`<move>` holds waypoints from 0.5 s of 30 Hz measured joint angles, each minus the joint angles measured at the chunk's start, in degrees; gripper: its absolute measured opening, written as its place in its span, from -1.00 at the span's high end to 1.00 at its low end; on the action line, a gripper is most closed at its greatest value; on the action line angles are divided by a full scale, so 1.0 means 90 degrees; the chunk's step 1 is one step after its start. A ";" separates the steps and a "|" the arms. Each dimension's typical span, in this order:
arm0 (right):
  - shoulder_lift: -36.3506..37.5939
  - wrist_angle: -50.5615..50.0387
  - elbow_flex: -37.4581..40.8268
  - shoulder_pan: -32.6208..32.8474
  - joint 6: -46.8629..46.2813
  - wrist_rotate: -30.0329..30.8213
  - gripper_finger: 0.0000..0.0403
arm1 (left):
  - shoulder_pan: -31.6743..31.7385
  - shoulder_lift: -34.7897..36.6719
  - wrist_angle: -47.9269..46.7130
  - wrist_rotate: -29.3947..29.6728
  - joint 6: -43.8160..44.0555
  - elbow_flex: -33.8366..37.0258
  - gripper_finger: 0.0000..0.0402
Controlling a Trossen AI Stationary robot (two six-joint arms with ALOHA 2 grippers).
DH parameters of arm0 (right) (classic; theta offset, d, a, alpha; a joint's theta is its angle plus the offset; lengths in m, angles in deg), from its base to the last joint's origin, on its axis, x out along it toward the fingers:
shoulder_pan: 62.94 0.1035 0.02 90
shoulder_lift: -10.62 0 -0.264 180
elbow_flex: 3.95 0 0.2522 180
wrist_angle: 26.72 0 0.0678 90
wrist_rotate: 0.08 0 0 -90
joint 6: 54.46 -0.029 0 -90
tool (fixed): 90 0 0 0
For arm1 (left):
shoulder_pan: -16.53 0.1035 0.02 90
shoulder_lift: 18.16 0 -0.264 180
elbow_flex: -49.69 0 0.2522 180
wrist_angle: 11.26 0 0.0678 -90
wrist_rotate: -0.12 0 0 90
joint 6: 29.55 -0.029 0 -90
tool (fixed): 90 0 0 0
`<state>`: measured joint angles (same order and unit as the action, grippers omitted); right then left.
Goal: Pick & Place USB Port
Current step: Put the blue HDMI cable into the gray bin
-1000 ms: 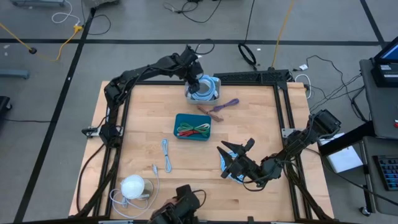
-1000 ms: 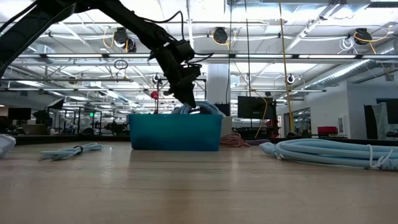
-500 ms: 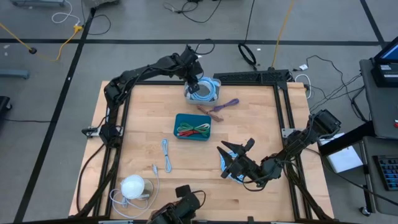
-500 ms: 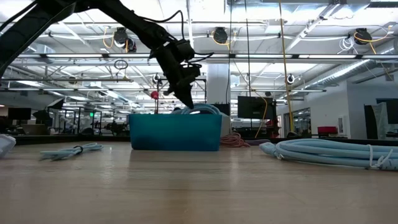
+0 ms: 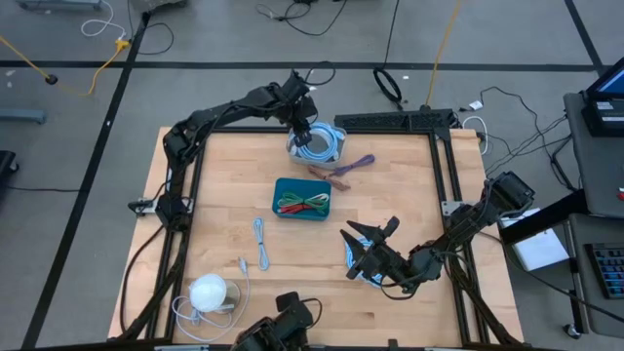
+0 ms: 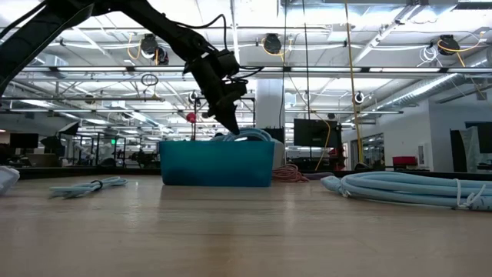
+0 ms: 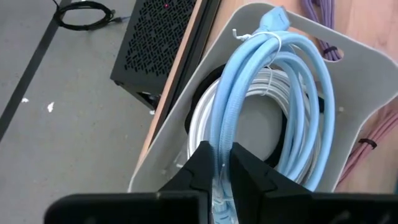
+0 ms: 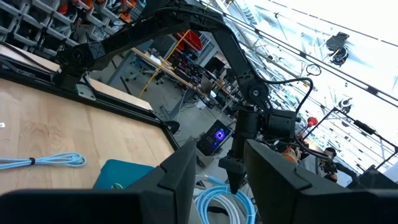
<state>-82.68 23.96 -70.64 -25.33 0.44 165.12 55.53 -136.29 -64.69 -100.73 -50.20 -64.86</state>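
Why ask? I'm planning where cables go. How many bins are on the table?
2. A teal bin sits mid-table; a grey bin sits at the far edge, where the left pincer is shut on its light-blue cable. None seems hidden.

High view straight down on table [image 5: 409, 195]; low view level at tabletop; 2 wrist views close; all share left gripper

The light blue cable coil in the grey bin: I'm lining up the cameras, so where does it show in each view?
High: light blue cable coil at the table's far edge, under the left gripper.
Low: just above the teal tray.
Left wrist: center, pinched between the fingers.
Right wrist: bottom center.
Shared landmark: left gripper.
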 joint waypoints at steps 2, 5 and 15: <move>0.0000 0.0001 0.0000 0.0001 0.0000 0.0000 0.35 | 0.0000 0.0000 0.0006 0.0041 0.0043 0.0000 0.81; 0.0000 0.0000 0.0000 0.0000 0.0000 0.0001 0.36 | -0.0021 0.0000 0.0054 0.0195 0.0164 0.0003 0.60; 0.0000 0.0000 0.0000 0.0000 0.0010 0.0011 0.36 | -0.0182 -0.0007 0.0534 0.0375 0.0253 0.0010 0.07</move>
<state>-82.68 23.96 -70.64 -25.33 0.52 165.22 53.90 -136.35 -59.88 -97.35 -47.92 -64.78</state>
